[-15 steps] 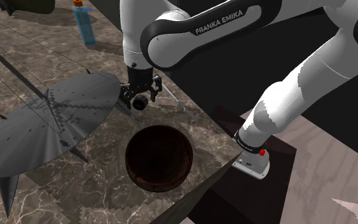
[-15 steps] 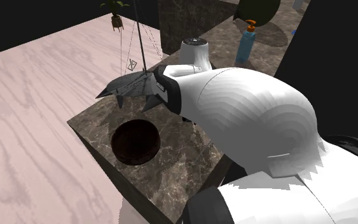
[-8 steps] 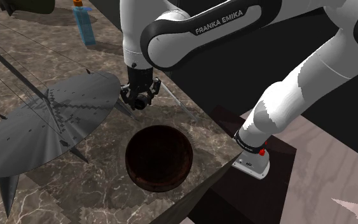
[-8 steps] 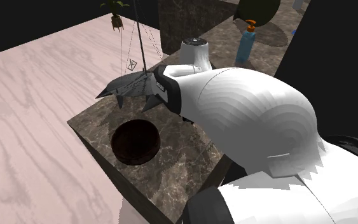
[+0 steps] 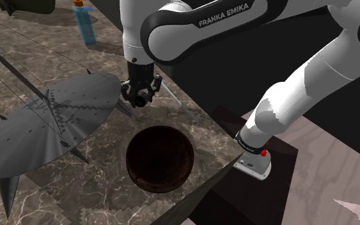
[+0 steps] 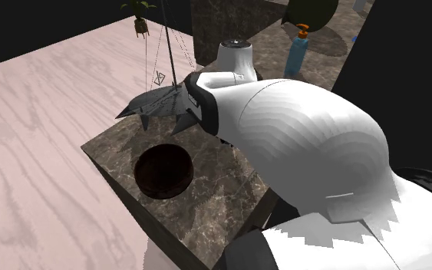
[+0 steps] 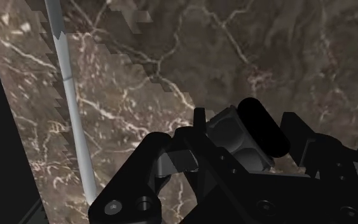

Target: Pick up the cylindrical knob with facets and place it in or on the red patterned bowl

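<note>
Faceted knob (image 7: pixel 233 130), a dark grey stub with a black end face, sits clamped between the black fingers of the pincer (image 5: pixel 140 96). The fingers press on it from both sides. In the shoulder view the knob (image 5: pixel 141 101) hangs clear of the brown marbled surface (image 5: pixel 101 192), a little above and left of the frame's middle. It is just up-frame from the dark reddish-brown bowl (image 5: pixel 160 158), which stands near the lower centre.

The only legible writing is "FRANKA EMIKA", in white letters on the dark band of the arm (image 5: pixel 229 14) at the top of the shoulder view.

Against the frame half a second ago, the arm has risen. The lettering sits higher in the shoulder view and the pincer with its knob is slightly further up. In the second exterior view the white rounded end of the arm (image 6: pixel 235 57) also stands higher. The bowl (image 6: pixel 163 170) has not shifted. A second ago the fingers stood wider apart around the knob.

A grey spiked disc (image 5: pixel 50 121) lies at the left of the shoulder view, and a blue bottle (image 5: pixel 84 24) stands at the upper left.
</note>
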`<state>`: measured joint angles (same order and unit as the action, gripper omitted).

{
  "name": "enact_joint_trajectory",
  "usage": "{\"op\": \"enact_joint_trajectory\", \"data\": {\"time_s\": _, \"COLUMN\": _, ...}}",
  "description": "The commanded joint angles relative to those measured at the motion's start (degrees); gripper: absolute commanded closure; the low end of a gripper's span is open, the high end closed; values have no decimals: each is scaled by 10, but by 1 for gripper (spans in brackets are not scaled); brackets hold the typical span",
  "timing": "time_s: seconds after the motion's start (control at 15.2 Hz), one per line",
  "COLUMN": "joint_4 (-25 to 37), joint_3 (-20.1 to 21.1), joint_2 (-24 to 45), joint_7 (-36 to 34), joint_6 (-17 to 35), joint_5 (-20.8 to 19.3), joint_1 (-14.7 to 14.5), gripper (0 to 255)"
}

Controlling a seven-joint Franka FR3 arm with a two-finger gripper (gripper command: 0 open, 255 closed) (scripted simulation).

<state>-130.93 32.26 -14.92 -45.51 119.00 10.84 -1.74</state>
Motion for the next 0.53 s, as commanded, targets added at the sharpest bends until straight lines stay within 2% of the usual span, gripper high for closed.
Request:
{"op": "enact_joint_trajectory", "data": {"time_s": 0.0, "joint_4": 11, "joint_3": -3, "joint_2": -6, "joint_7": 1, "joint_6": -17, "joint_5": 1, "joint_1": 0, "gripper": 255}}
{"op": "enact_joint_trajectory", "data": {"time_s": 0.46, "joint_4": 53, "joint_3": -12, "joint_2": -22, "joint_7": 3, "joint_6": -73, "joint_5": 3, "joint_1": 0, "gripper": 255}}
